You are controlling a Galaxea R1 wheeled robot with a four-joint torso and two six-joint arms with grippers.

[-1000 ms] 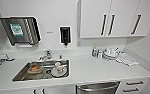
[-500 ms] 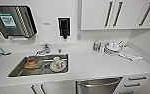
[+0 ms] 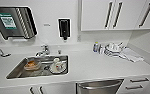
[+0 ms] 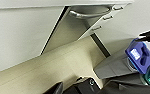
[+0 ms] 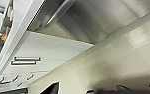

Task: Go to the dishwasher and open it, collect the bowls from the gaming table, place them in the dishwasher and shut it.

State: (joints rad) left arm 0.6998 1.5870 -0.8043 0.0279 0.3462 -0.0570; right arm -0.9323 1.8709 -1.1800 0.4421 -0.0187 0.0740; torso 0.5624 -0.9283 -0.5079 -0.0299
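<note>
The dishwasher sits under the white counter, right of the sink, with a brushed steel front and a long bar handle along its top edge. Its door looks shut. In the left wrist view the dishwasher handle shows between white cabinet fronts, above a pale floor. The right wrist view looks closely along the steel dishwasher front and its bar handle. Dark parts of my arms edge both wrist views. The bowls and the gaming table are out of view.
The steel sink holds white crockery and an orange-filled dish. More crockery and a cloth lie at the counter's right. White drawers sit right of the dishwasher. Wall cabinets hang above.
The whole head picture has shifted: the camera has moved closer and looks lower. The counter sits higher in the picture and more of the dishwasher front shows at the bottom.
</note>
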